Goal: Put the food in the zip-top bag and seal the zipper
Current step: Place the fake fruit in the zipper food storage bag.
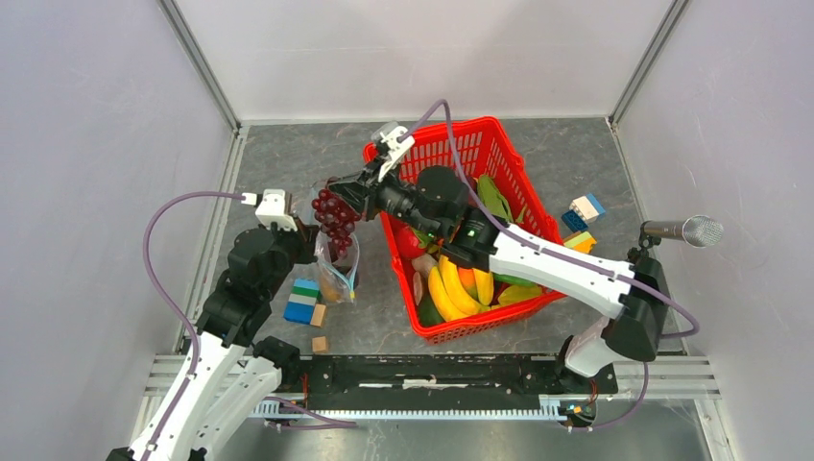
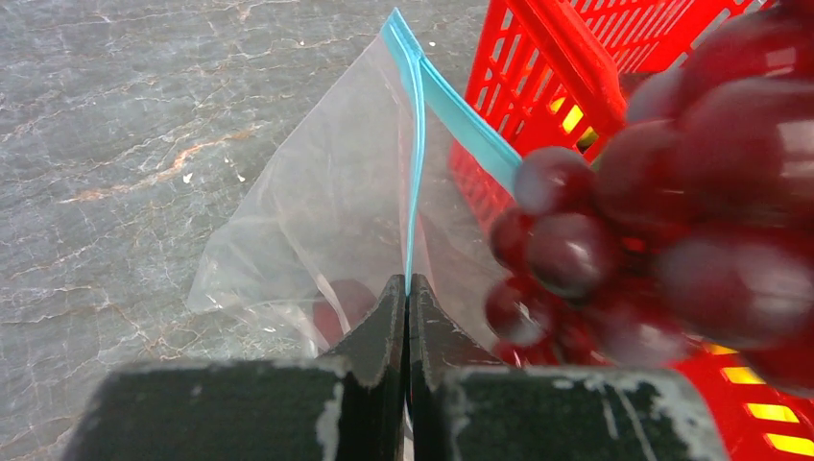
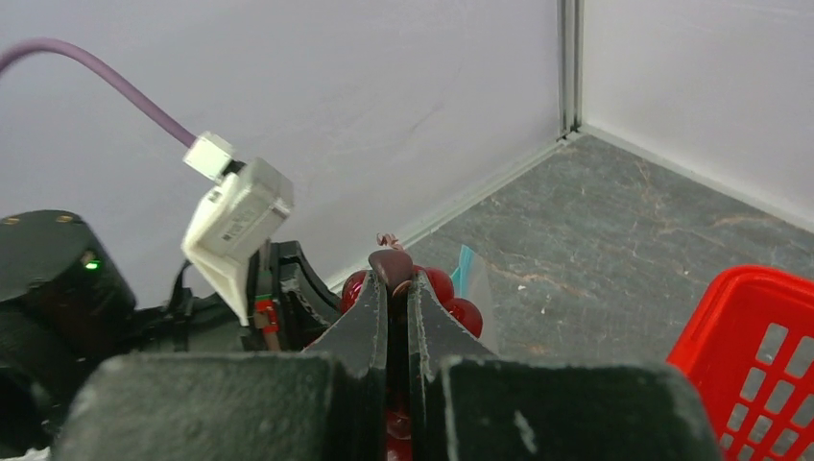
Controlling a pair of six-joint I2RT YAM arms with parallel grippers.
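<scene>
Left gripper (image 2: 407, 286) clamps the zipper (image 2: 466, 115), seen only wrist-side.

no legible text, no labels, no brands, no numbers in any view

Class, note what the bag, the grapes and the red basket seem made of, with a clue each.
The zip-top bag: thin clear plastic film; creased, table shows through. The grapes: glossy dark-red plastic, probably; smooth with soft highlights. The red basket: rigid plastic, seemingly; moulded lattice walls.
</scene>
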